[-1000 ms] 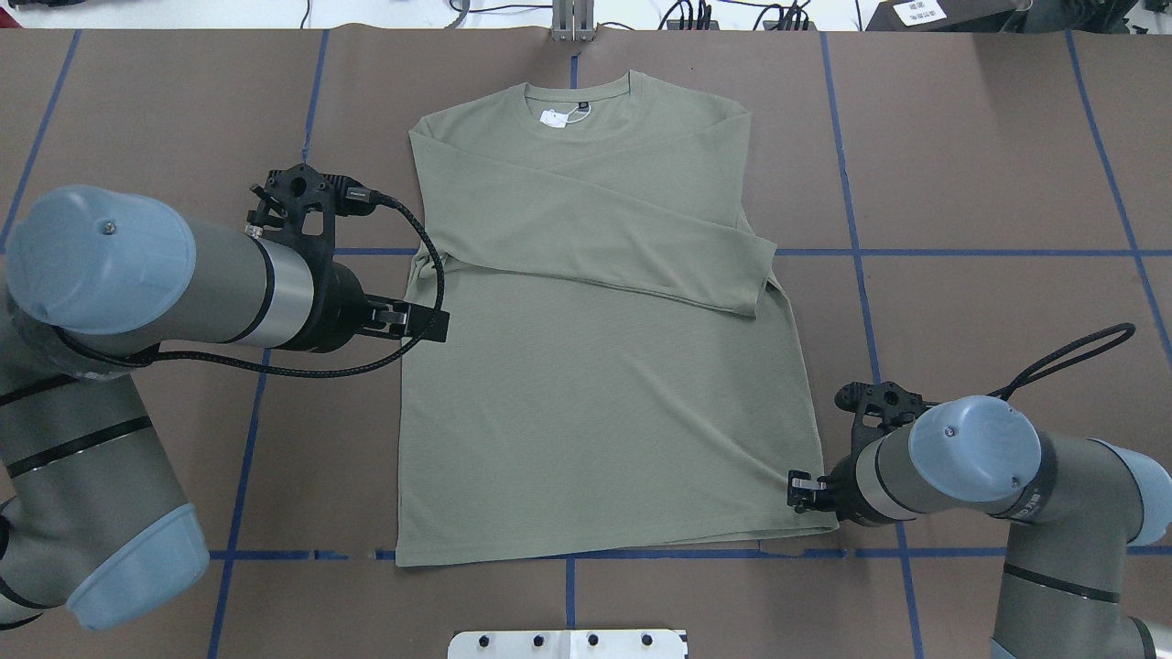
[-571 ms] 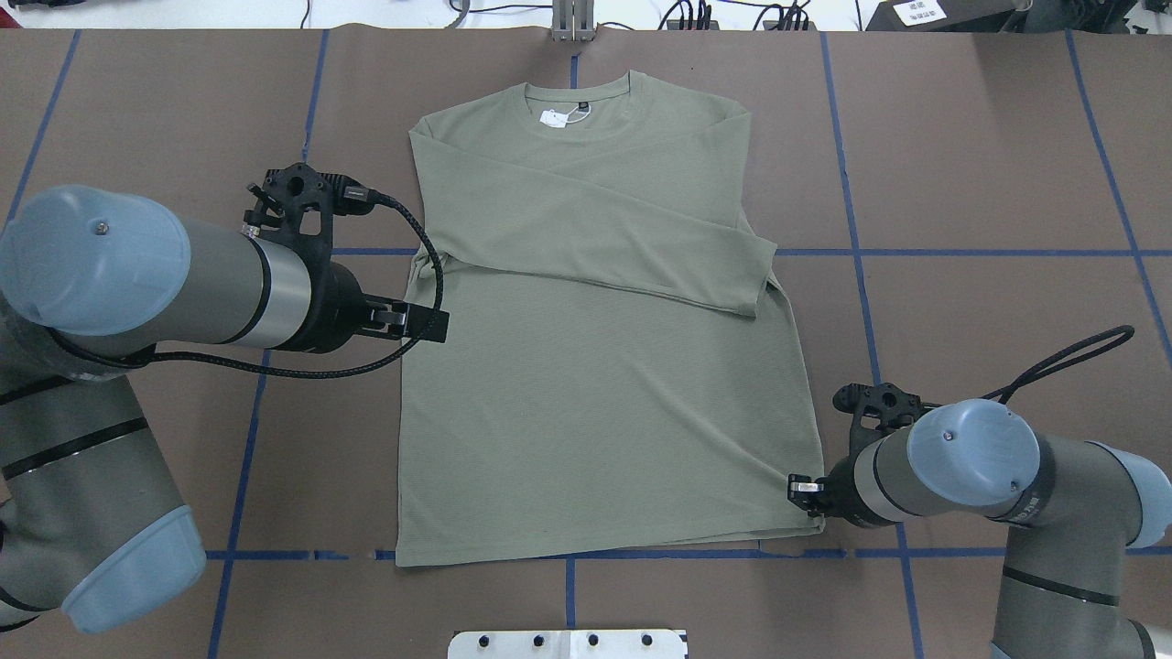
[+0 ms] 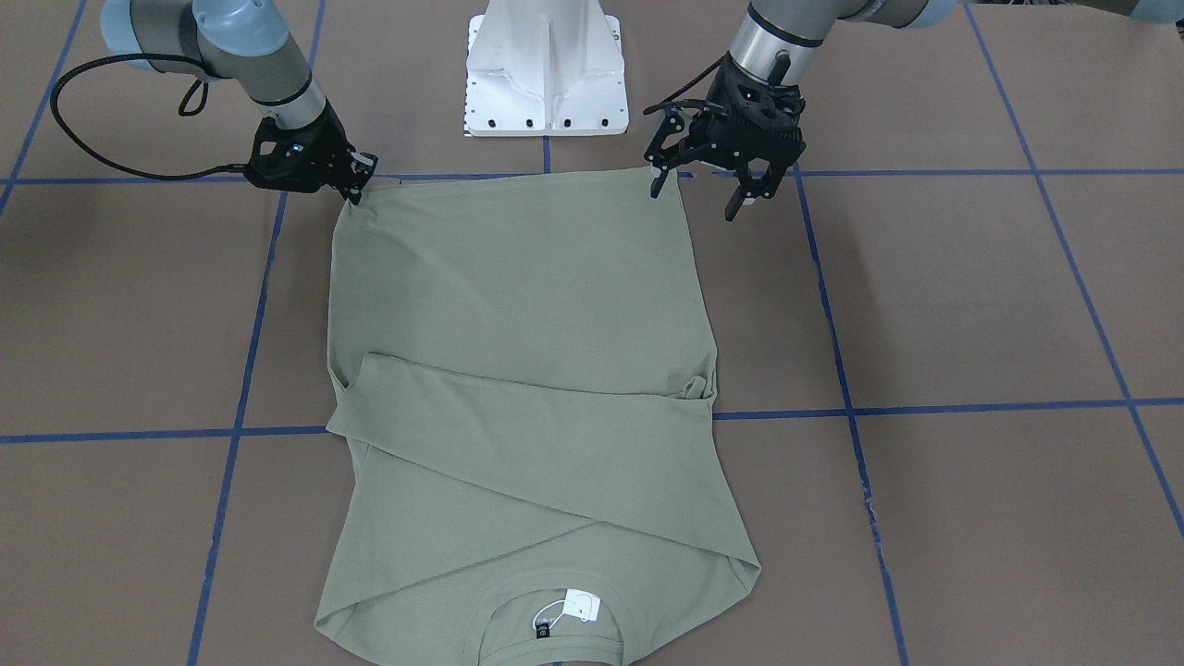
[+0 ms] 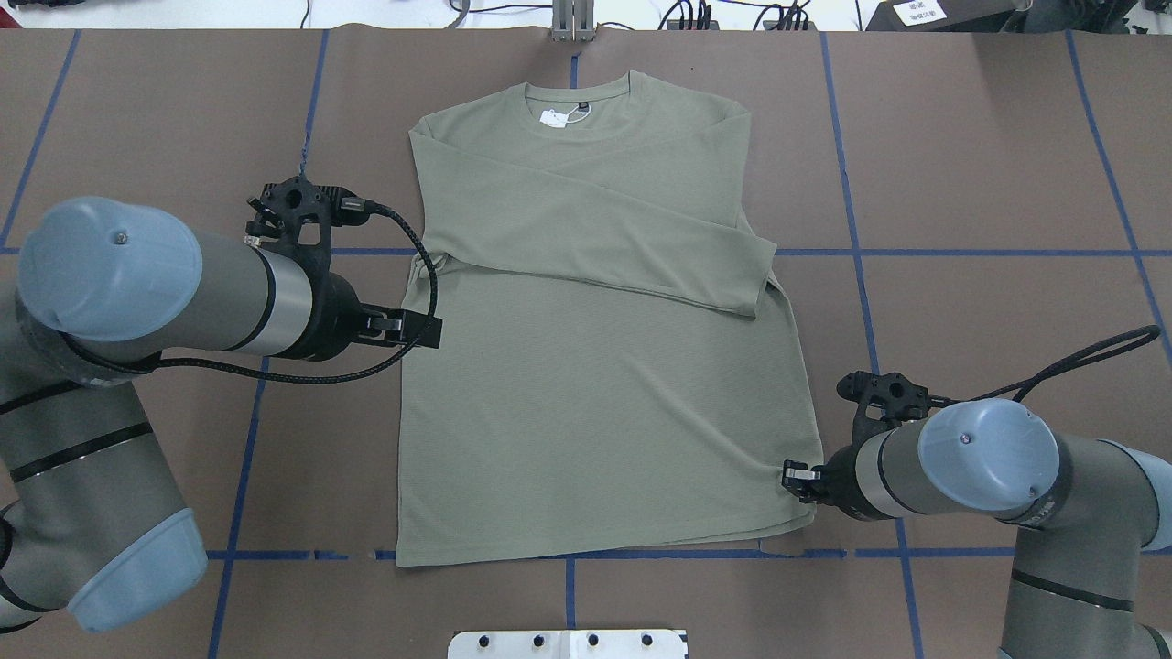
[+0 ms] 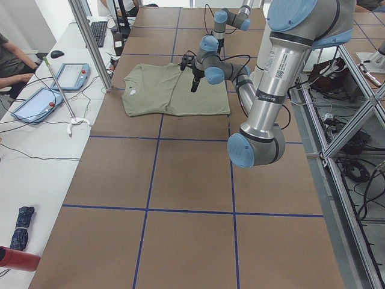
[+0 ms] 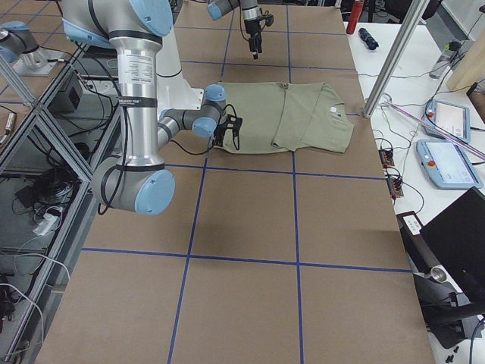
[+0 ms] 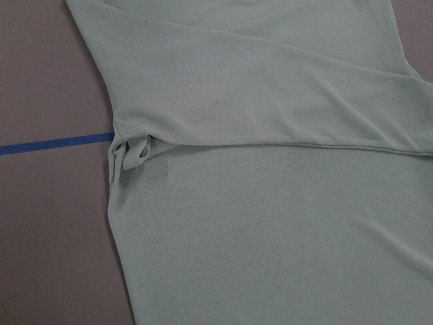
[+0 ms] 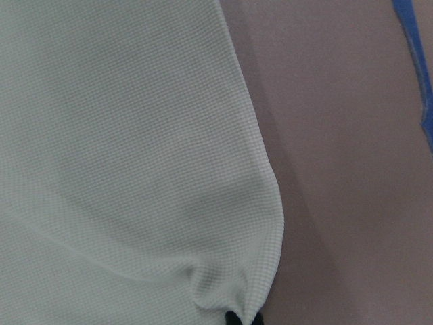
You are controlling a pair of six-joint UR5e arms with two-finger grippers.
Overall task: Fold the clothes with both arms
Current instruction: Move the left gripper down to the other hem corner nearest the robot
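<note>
The clothes are one olive-green long-sleeved shirt (image 4: 595,403) lying flat on the brown table, both sleeves folded across the chest and the neck with its white hang tag (image 4: 552,116) at the far end. My right gripper (image 4: 795,480) is shut on the shirt's near right hem corner. The cloth puckers there (image 8: 223,291), and the front view shows the same pinch (image 3: 359,180). My left gripper (image 4: 427,329) hangs open above the shirt's left edge near the armpit fold (image 7: 132,152). Its fingers (image 3: 655,190) are spread and hold nothing.
The white pedestal (image 3: 546,65) stands just behind the hem. Blue tape lines (image 4: 961,252) cross the table. A metal post (image 5: 90,42) and control tablets (image 5: 36,102) sit on the side bench beyond the collar, where a person's arm (image 5: 7,60) shows.
The right gripper has drawn the hem corner a little inward and up. The left arm has shifted slightly back towards the robot, gripper still open.
</note>
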